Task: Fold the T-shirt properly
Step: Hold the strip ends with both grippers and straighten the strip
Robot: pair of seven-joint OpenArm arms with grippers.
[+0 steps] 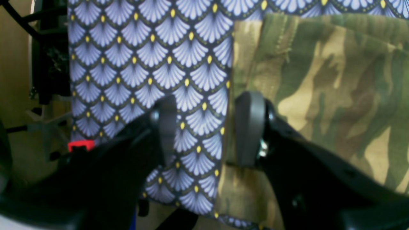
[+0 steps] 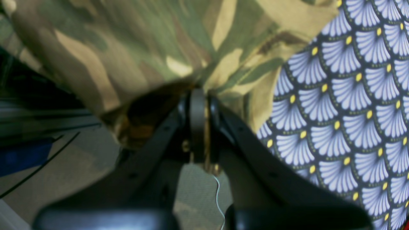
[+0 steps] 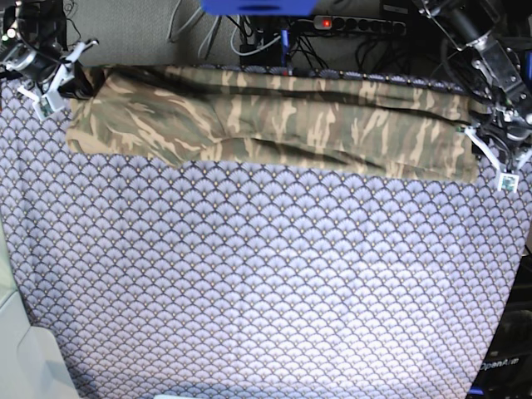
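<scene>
The camouflage T-shirt [image 3: 274, 120] lies as a long, narrow band across the far part of the table. My right gripper [image 3: 66, 83] is at the band's left end in the base view. In the right wrist view it [image 2: 199, 95] is shut on a bunched corner of the T-shirt [image 2: 143, 48], lifted past the table's edge. My left gripper [image 3: 492, 143] is at the band's right end. In the left wrist view it [image 1: 207, 127] is open and straddles the T-shirt [image 1: 319, 80] edge, with one finger [image 1: 250, 127] over the fabric and the other over bare cloth.
A purple-grey fan-scale table cloth [image 3: 266, 274] covers the whole table. Behind the far edge lie a power strip [image 3: 357, 25] and tangled cables. In the left wrist view the table edge and floor [image 1: 19, 80] show on the left.
</scene>
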